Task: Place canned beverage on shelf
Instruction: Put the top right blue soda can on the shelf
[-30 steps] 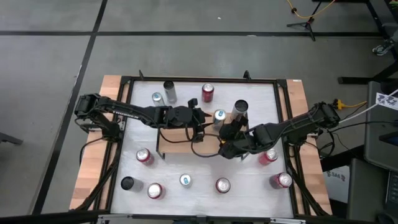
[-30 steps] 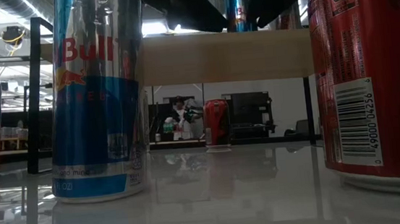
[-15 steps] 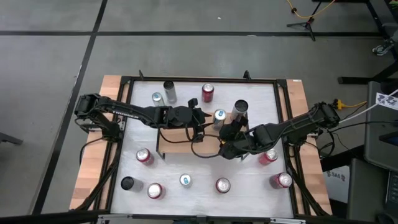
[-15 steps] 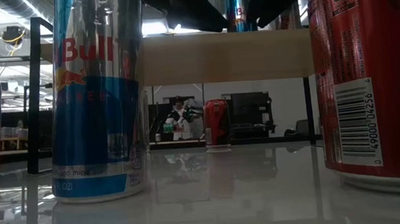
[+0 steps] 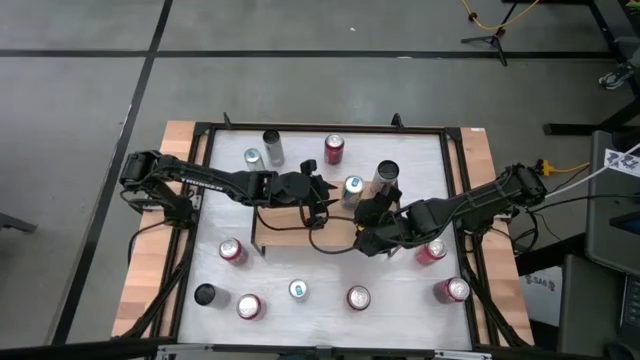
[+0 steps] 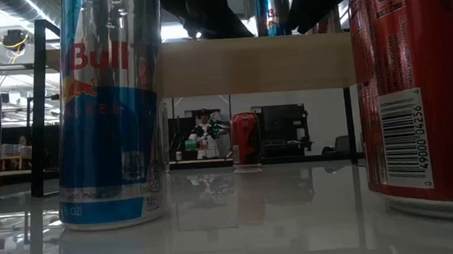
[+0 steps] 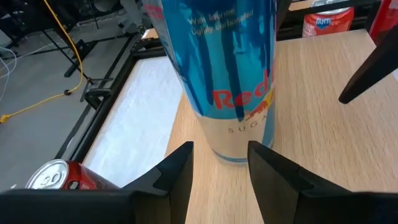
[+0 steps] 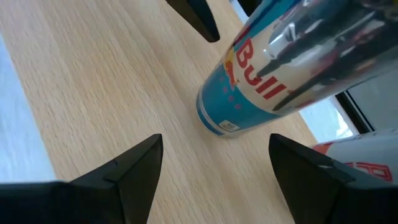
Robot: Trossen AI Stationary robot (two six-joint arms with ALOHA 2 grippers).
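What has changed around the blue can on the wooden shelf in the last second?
Both the left gripper and the right gripper have barely moved beside the tall blue drink can, jaws open, holding nothing. The can stays upright on the light wooden shelf; the other cans are unmoved.

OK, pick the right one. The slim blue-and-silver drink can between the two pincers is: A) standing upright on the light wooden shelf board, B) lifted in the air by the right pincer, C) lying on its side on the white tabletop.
A: the slim blue-and-silver drink can stands upright on the light wooden shelf board, with neither pincer closed on it.
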